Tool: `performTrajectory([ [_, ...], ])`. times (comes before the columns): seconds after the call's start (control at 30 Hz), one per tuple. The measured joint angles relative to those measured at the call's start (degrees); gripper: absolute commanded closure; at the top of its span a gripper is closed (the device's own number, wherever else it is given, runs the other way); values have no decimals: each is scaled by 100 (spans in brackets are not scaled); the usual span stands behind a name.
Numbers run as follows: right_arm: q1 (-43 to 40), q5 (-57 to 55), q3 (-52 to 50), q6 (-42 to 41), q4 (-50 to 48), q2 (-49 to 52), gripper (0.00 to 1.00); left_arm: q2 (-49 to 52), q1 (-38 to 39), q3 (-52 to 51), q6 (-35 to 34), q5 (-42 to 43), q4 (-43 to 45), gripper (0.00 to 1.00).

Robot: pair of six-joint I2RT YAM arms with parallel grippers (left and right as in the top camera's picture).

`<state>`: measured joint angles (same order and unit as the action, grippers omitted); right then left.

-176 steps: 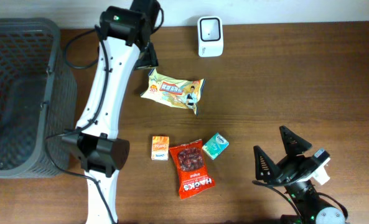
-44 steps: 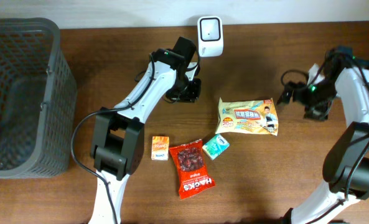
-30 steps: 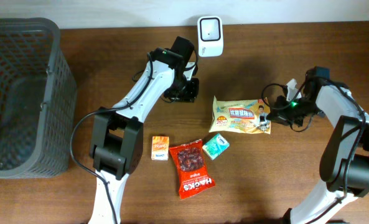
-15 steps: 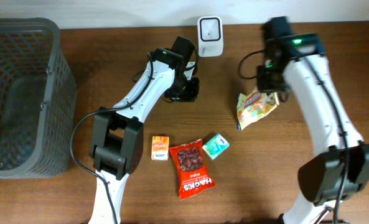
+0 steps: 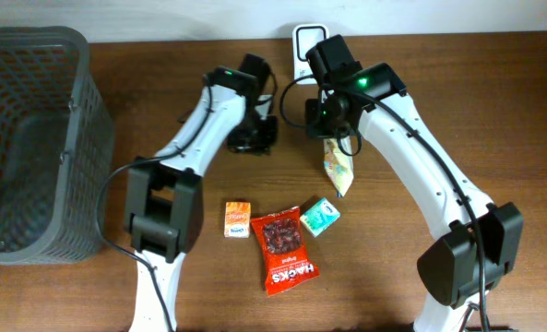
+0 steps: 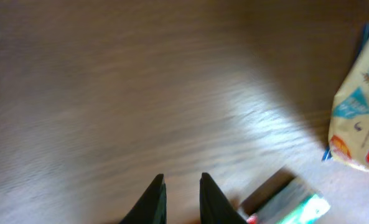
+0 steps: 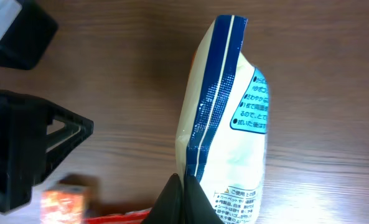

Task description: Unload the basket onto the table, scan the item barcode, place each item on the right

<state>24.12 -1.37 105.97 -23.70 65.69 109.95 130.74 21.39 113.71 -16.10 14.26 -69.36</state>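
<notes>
Since the job is to show a barcode to the scanner, what matters is how the packet hangs from me against where the reader stands. Far to the left is the grey basket [image 5: 33,138], well apart from everything. Next comes my left pincer [image 5: 253,140], low over bare wood; in its own wrist view its jaws [image 6: 178,198] stand a little apart with nothing between them, so it carries nothing. Just right of it, at the far edge of the table, the white scanner [image 5: 300,41] is half hidden behind my right arm. My right pincer [image 5: 333,143] sits close in front of it, clamped on one end of the snack packet [image 5: 338,171]. In the wrist view the tips [image 7: 184,194] pinch the sealed edge and the packet [image 7: 224,124] runs straight away from them, edge-on. From above, the packet's long axis points from the pincer toward the near side of the table, away from the scanner. The right arm is plainly the nearer one, and it holds the packet. I judge the coming move to be bringing the packet to my left pincer, so both pincers are on it. I cannot make out the barcode. Lower down lie the orange box [image 5: 237,219], the red packet [image 5: 287,249] and the green pack [image 5: 320,216], none of them touched.
</notes>
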Motion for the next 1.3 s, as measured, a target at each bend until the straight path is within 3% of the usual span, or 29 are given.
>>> performTrajectory([
  [0.13, 9, 732, -2, -212, -328, 57, 96, -4, -671, 391, 46, -33, -546, 81],
  [0.27, 232, 1064, -2, -466, -772, 358, 96, -402, -1027, 667, 157, -186, -914, 73],
  [0.3, 337, 1167, -2, -505, -903, 481, 57, -557, -1051, 699, 175, -269, -931, 69],
  [0.33, 435, 1228, -2, -553, -1032, 601, 44, -715, -1064, 708, 177, -345, -960, 68],
  [0.37, 540, 1296, -11, -627, -1139, 708, 41, -846, -1080, 734, 181, -431, -1005, 67],
  [0.47, 743, 1482, -11, -649, -1283, 824, 7, -1119, -1093, 769, 197, -680, -1156, 64],
  [0.5, 752, 1596, 44, -638, -1172, 824, 1, -1134, -1095, 769, 197, -717, -1182, 63],
  [0.67, 168, 1823, 1292, -372, 334, 861, 1, -1139, -1095, 769, 199, -765, -1272, 60],
  [0.7, -181, 1934, 1532, -308, 634, 852, 34, -1139, -1078, 769, 199, -699, -1270, 63],
  [0.77, -538, 1987, 1563, -201, 1032, 852, 43, -1139, -981, 767, 205, -566, -1187, 72],
  [0.83, -691, 1770, 1408, -155, 1147, 852, 43, -1139, -741, 723, 214, -498, -881, 80],
  [1.0, -597, 1464, 76, -334, 295, 868, 53, -1145, 129, -295, -83, -461, 483, 84],
  [1.1, -597, 1390, -901, -793, -542, 890, 66, -1150, 227, -1110, -267, -282, 1325, 90],
  [1.2, -597, 1602, -1722, -979, -1530, 907, 93, -1152, 227, -2120, -531, 22, 2424, 91],
  [1.3, -599, 1657, -2260, -1062, -1821, 909, 96, -1152, 219, -2767, -737, -61, 2695, 92],
])
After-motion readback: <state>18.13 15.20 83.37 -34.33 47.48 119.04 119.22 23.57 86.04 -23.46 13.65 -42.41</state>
